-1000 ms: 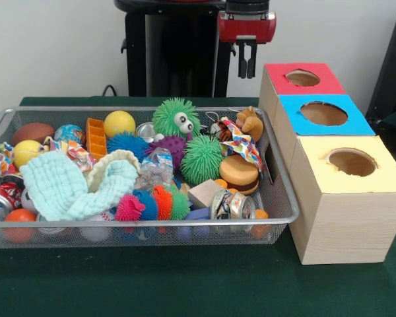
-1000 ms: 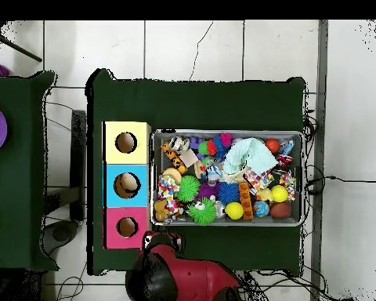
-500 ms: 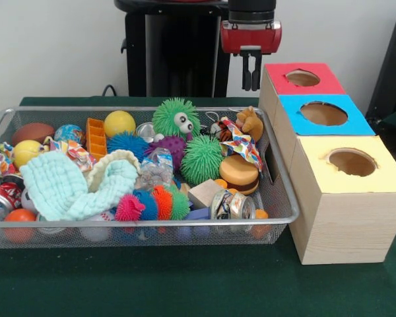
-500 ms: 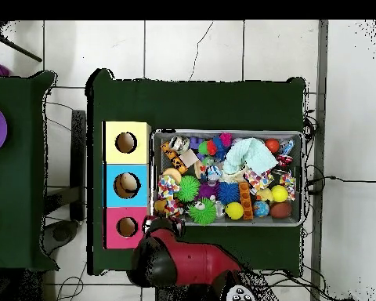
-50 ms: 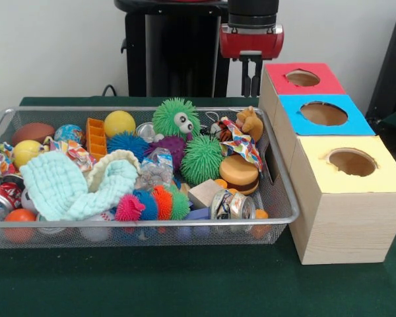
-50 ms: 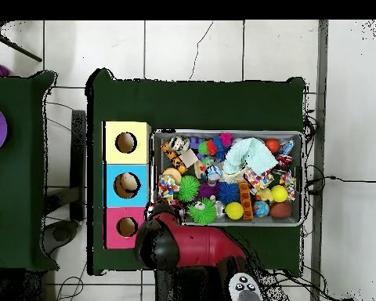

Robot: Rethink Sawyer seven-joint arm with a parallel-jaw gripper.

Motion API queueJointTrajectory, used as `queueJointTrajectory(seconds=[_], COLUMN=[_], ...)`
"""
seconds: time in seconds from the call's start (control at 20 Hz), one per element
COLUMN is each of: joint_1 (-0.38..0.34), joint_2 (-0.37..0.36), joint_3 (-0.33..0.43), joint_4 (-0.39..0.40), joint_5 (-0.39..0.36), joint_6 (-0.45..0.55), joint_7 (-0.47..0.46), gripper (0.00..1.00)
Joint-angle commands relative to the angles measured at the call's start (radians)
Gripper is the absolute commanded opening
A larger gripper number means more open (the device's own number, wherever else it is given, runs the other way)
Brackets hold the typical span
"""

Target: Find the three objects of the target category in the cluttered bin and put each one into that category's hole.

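Note:
My gripper (image 5: 251, 78) hangs closed and empty from its red wrist, above the far right corner of the wire bin (image 5: 152, 221) and just left of the red box (image 5: 302, 78). Blue box (image 5: 323, 113) and yellow box (image 5: 352, 162) follow toward the front, each with a round hole. Below the gripper in the bin lie a brown plush animal (image 5: 251, 122) and a small tiger (image 5: 221, 131). In the overhead view the red arm (image 6: 171, 243) covers the gripper and the bin's corner. A brownish object shows inside the blue box's hole (image 6: 127, 184).
The bin is packed: green spiky balls (image 5: 201, 158), a yellow ball (image 5: 119, 123), a mint cloth (image 5: 72, 185), a toy burger (image 5: 238, 173), a can (image 5: 230, 205), a wooden block (image 5: 204, 193). The boxes stand close against the bin's right side.
The arm has swung in over the table toward the bin's corner. The gripper has shifted slightly toward the red box and come down a little, still empty.

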Motion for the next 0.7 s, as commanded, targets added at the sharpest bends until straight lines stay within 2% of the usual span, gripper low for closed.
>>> queueJointTrajectory(seconds=[0.05, 0.25, 0.3, 0.35, 0.55, 0.7], joint_1=[-0.008, 0.005, 0.003, 0.013, 0.025, -0.006], joint_2=[0.052, 0.063, 0.062, 0.065, 0.062, 0.074], joint_3=[0.094, 0.079, 0.081, 0.069, 0.056, 0.092], joint_4=[-0.187, -0.216, -0.210, -0.217, -0.213, -0.215], joint_5=[0.041, 0.028, 0.022, 0.013, 0.009, 0.015], joint_6=[0.149, 0.160, 0.129, 0.107, 0.101, 0.130], joint_7=[0.058, 0.063, 0.070, 0.079, 0.088, 0.068], gripper=[0.00, 0.00, 0.00, 1.00, 1.00, 1.00])
